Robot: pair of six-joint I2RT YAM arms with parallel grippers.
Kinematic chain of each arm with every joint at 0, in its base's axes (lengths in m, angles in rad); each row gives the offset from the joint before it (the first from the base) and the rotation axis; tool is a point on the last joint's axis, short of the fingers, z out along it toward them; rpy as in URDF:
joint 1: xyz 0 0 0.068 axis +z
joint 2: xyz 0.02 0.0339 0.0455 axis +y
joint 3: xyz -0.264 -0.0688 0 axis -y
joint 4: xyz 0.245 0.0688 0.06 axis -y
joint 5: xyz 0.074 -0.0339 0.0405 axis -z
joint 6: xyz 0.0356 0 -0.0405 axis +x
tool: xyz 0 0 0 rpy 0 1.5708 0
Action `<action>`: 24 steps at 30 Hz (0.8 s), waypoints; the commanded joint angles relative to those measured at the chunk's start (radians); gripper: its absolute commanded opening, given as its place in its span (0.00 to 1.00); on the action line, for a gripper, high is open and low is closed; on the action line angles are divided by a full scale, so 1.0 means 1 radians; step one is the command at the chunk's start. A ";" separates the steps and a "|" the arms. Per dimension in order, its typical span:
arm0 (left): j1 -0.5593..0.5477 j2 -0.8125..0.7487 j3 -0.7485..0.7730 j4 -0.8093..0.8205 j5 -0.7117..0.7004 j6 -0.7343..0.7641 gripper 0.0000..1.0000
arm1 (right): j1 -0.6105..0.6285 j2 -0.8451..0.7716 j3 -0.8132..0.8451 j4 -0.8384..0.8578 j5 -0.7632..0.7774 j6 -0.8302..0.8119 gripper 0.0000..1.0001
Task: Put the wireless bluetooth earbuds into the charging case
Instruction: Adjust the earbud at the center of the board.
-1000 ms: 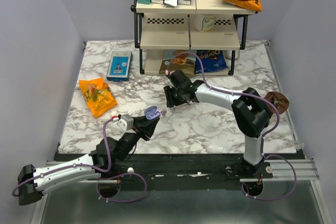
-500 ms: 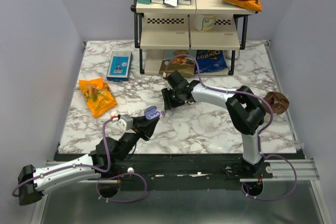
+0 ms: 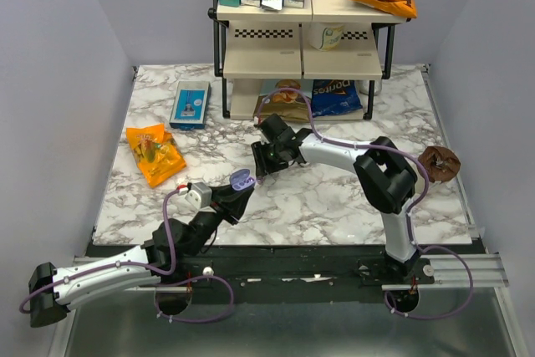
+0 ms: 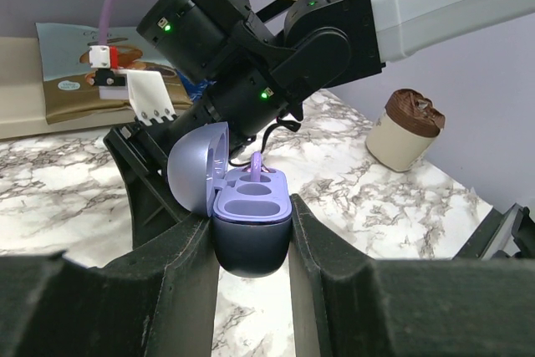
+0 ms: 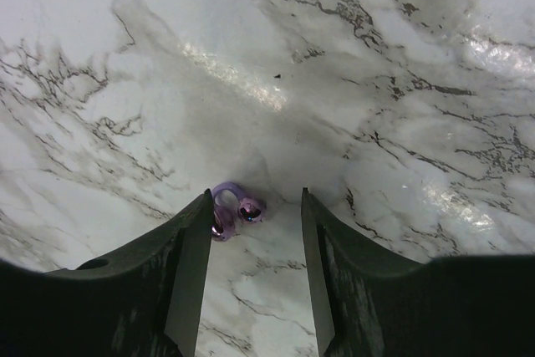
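My left gripper (image 3: 237,191) is shut on the charging case (image 3: 242,179), a round lavender-blue case held with its lid open, above the near middle of the table. In the left wrist view the case (image 4: 251,244) sits between the fingers and its two near slots look empty. A lavender earbud (image 5: 235,207) lies on the marble between the open fingers of my right gripper (image 5: 256,198), touching the left finger. The other bud (image 4: 257,165) sits in the case's far slot. My right gripper (image 3: 258,165) hangs low, right behind the case. Two earbuds show.
A three-tier shelf rack (image 3: 301,56) with boxes and chip bags stands at the back. A blue box (image 3: 191,104) and an orange snack bag (image 3: 155,153) lie at the left. A brown-lidded cup (image 3: 440,162) stands at the right edge.
My right gripper has moved left and toward the case, ending over the earbud. The left arm and the case have not moved.
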 commanded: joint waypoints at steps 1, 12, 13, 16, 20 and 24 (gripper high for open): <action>-0.007 -0.017 -0.010 -0.008 -0.020 0.006 0.00 | 0.008 0.034 -0.002 -0.008 -0.019 0.011 0.55; -0.009 -0.014 -0.010 -0.005 -0.019 0.003 0.00 | 0.014 0.002 -0.103 0.002 -0.002 0.060 0.42; -0.010 -0.015 -0.010 -0.005 -0.017 0.003 0.00 | 0.017 -0.002 -0.109 0.002 -0.004 0.075 0.41; -0.010 -0.017 -0.011 -0.004 -0.015 0.002 0.00 | 0.027 -0.009 -0.123 -0.003 0.004 0.101 0.41; -0.010 -0.014 -0.008 0.000 -0.014 0.003 0.00 | 0.047 0.008 -0.106 -0.038 0.027 0.111 0.41; -0.010 -0.017 -0.007 -0.007 -0.009 0.000 0.00 | 0.068 0.024 -0.092 -0.075 0.044 0.132 0.38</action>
